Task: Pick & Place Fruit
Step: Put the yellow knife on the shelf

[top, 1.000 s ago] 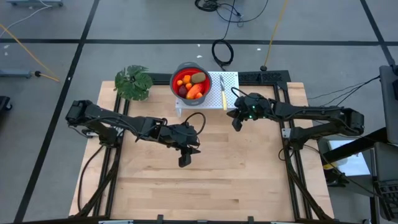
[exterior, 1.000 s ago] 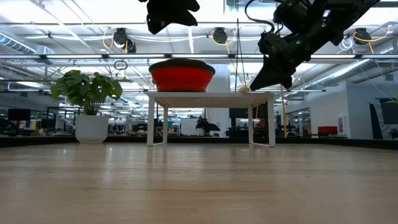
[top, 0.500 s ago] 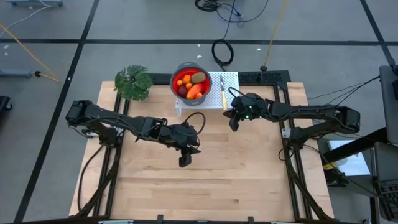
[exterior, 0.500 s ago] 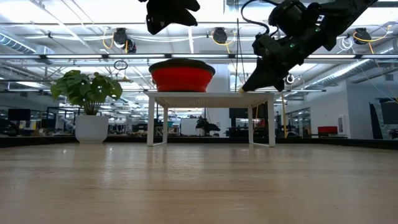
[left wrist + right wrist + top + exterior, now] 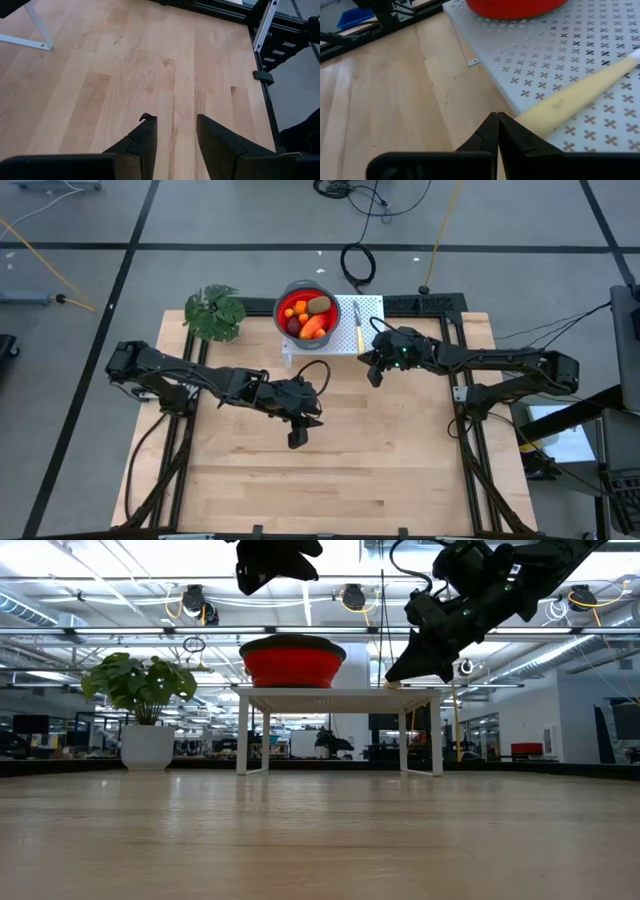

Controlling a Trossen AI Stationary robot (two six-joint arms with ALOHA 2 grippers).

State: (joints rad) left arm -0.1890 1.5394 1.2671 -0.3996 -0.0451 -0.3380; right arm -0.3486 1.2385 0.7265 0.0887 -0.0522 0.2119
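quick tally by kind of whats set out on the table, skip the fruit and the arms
Red bowl with dark rim: 1
Slim pale-yellow knife: 1
White perforated stand: 1
Green leafy plant: 1
Total: 4

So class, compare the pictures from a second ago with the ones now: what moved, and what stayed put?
The right gripper, fingers shut and holding nothing, moved toward the white stand, ending at the near end of the yellow knife. Nothing was taken hold of or let go. The left gripper stayed over the middle of the table, and the fruit stayed in the bowl.
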